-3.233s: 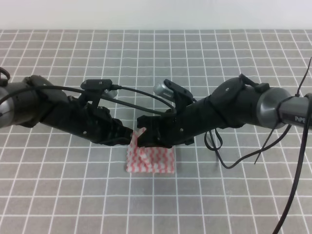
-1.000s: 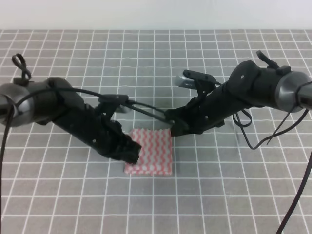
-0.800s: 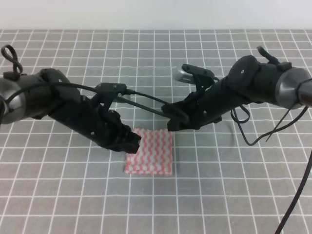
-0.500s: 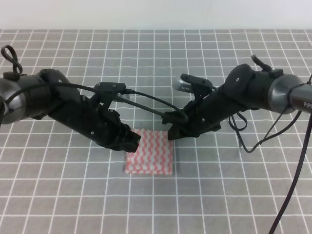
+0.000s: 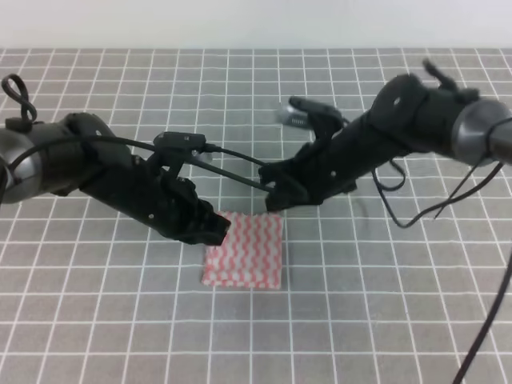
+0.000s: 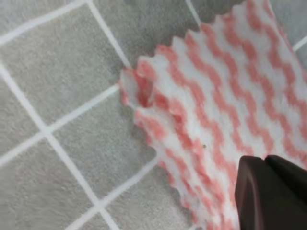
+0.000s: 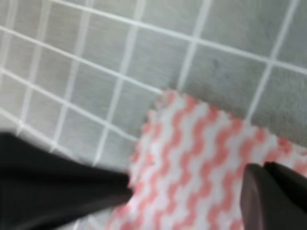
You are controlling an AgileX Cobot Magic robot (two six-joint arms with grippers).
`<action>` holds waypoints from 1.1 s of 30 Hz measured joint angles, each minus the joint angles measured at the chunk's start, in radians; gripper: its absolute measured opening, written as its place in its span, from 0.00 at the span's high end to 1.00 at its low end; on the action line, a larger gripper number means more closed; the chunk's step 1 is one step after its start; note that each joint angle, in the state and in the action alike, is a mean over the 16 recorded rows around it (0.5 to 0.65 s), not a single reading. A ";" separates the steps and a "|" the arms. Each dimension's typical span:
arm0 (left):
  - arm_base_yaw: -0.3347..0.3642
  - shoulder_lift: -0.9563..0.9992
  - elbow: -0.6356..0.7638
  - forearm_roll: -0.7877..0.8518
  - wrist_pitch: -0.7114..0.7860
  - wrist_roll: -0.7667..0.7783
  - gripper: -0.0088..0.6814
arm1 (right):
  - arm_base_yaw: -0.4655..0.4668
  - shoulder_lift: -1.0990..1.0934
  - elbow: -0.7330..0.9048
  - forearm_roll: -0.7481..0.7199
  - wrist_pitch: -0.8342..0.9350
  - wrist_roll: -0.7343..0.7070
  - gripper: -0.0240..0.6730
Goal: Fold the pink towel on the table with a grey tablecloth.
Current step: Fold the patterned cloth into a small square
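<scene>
The pink towel (image 5: 244, 250) lies flat on the grey tablecloth (image 5: 384, 320) near the middle of the table, a compact rectangle with its wavy stripes running near to far; the doubled, slightly puffed corner seen in the left wrist view (image 6: 144, 91) suggests it is already folded over on itself, so the fold looks largely done. The left gripper (image 5: 214, 229) sits low at the towel's far-left corner, touching or just above the cloth there, probably to press or steady that edge so the layers stay aligned; its fingers read as closed together in the wrist view, and I see no cloth pinched between them. The right gripper (image 5: 274, 198) hangs clear of the towel, just beyond its far-right corner and raised off the table, holding nothing; its wrist view is blurred and shows two dark fingers with a gap between them, so I judge it open but cannot be sure. Around the towel there is only gridded cloth; the things that crowd the work are the arms themselves and the black cables (image 5: 232, 160) looping between them above the towel's far edge, which could snag if either arm swings inward
</scene>
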 joint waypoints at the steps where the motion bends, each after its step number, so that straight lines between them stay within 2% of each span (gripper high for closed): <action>1: 0.000 -0.001 0.000 0.000 -0.001 0.000 0.99 | 0.001 -0.005 -0.003 -0.002 0.013 -0.001 0.99; 11: 0.002 -0.010 0.000 0.004 0.032 0.000 0.99 | 0.050 -0.030 0.022 -0.038 0.095 -0.008 0.99; 20: 0.002 0.000 0.001 0.009 0.086 -0.001 0.99 | 0.096 -0.024 0.064 -0.084 0.100 0.006 0.99; 33: 0.002 0.022 0.001 0.009 0.090 -0.003 0.99 | 0.098 -0.008 0.074 -0.116 0.083 0.023 0.99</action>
